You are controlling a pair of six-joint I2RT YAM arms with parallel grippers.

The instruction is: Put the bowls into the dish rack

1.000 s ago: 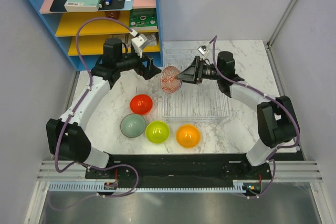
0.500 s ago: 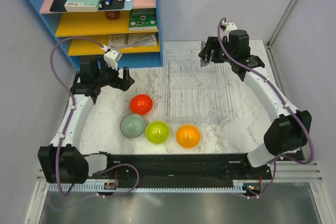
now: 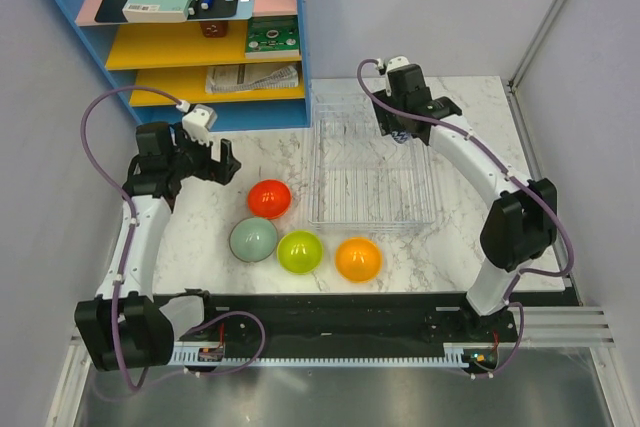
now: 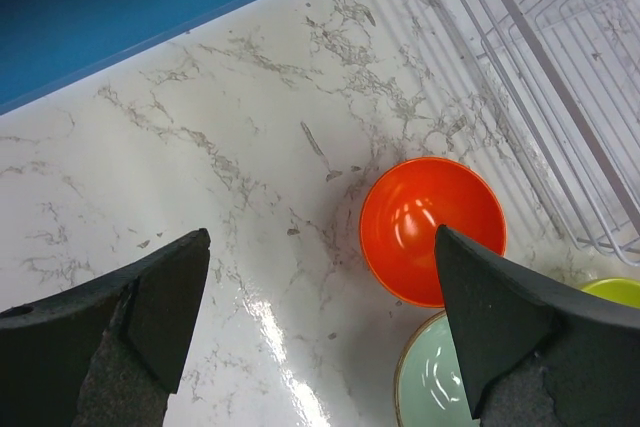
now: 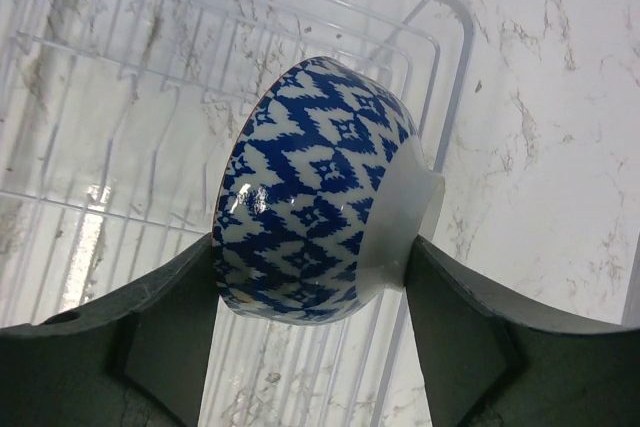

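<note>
Patterned bowl [image 5: 320,177] pinched in right pincer [image 5: 312,247] above far end of dish rack [image 3: 372,221] (left pincer [image 4: 320,237] spread)

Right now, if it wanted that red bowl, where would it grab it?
Probably by the rim, from above: one of the jaws inside, one outside. The red bowl sits mouth up with smooth rounded sides. Its left rim is free; the grey-green bowl crowds the near side.

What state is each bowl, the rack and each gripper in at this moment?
patterned bowl: on its side, gripped by right gripper over rack.
red bowl: upright on table.
grey-green bowl: upright on table.
lime bowl: on table.
orange bowl: on table.
rack: no bowl resting in it.
left gripper: open, empty.
right gripper: shut on patterned bowl.
</note>
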